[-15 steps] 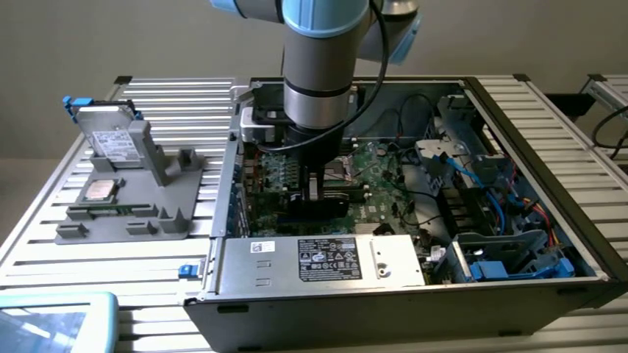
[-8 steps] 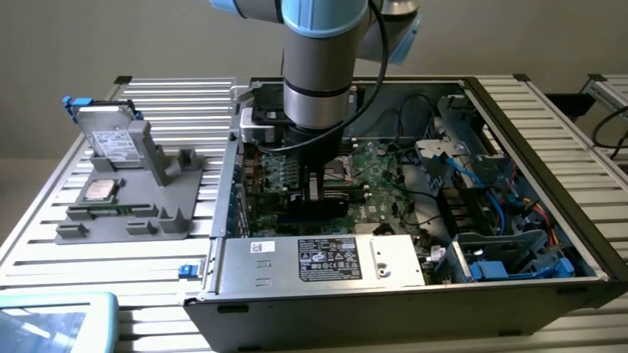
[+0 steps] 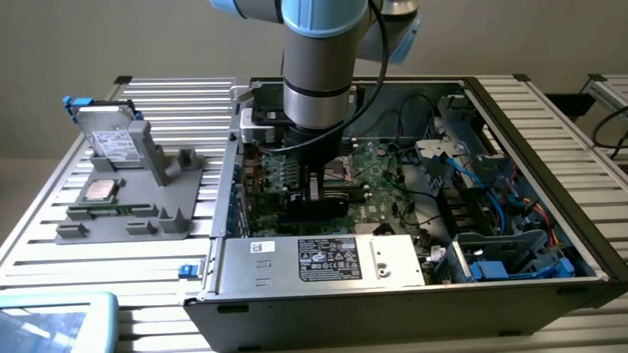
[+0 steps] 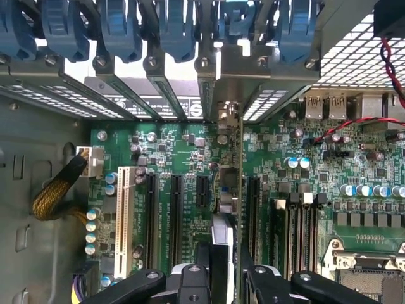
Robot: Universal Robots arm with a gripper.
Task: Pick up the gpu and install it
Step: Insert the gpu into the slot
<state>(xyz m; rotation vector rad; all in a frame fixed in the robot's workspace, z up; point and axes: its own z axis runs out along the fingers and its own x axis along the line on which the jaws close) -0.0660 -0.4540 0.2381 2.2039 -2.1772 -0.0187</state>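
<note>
Where the slatted worktop (image 3: 176, 95) carries the open computer case (image 3: 393, 316), the arm (image 3: 319, 73) reaches down inside it over the green motherboard (image 4: 171, 142). Outside the case, on the exterior view's left, the grey parts holder (image 3: 128, 220) bears the silver drive (image 3: 113, 136) and the processor chip (image 3: 101, 190). The gpu (image 4: 241, 190) is inside the case, standing on edge among the expansion slots. Its bracket end points toward the rear openings, and the gripper (image 4: 224, 278) has its fingers (image 4: 190, 282) clamped on the card. The pick-up looks done. Whether the card is fully seated I cannot tell, and it is not yet released.
</note>
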